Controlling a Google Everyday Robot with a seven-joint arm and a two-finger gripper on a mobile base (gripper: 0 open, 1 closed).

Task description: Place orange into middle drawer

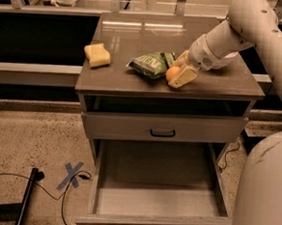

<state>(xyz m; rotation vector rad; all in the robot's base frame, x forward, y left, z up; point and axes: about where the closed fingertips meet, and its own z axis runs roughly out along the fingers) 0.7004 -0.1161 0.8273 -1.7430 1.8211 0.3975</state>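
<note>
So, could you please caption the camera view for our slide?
The gripper at the orange on the cabinet top, middle drawer open below.
</note>
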